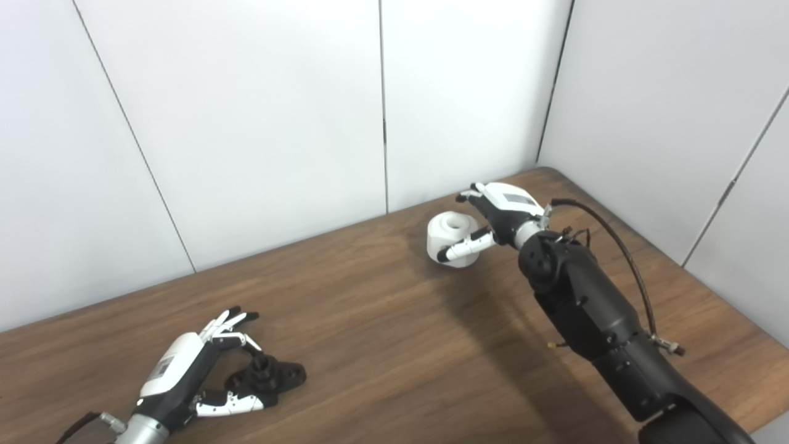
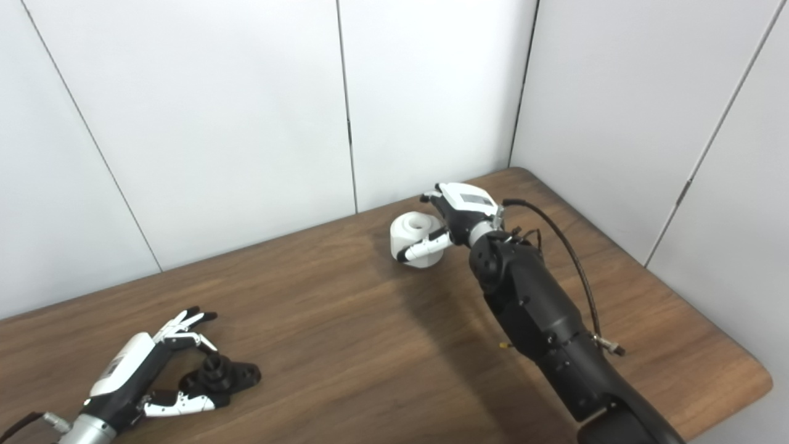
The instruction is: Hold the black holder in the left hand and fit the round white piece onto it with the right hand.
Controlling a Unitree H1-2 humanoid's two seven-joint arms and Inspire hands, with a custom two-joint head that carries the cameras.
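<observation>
surface (image 1: 382,345): dark wood grain, rounded far corner | wall (image 1: 259,123): white panels, thin dark seams, behind and right

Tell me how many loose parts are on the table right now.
2. The black holder lies near the front left, inside the open left hand. The round white piece sits toward the back, with the right hand closing around it.

Left hand (image 1: 185,370) lying on the wooden table (image 1: 382,345) with fingers spreading around the black holder (image 1: 268,373), right hand (image 1: 496,219) reaching far across, thumb and fingers wrapping the round white piece (image 1: 450,237) near the wall
</observation>
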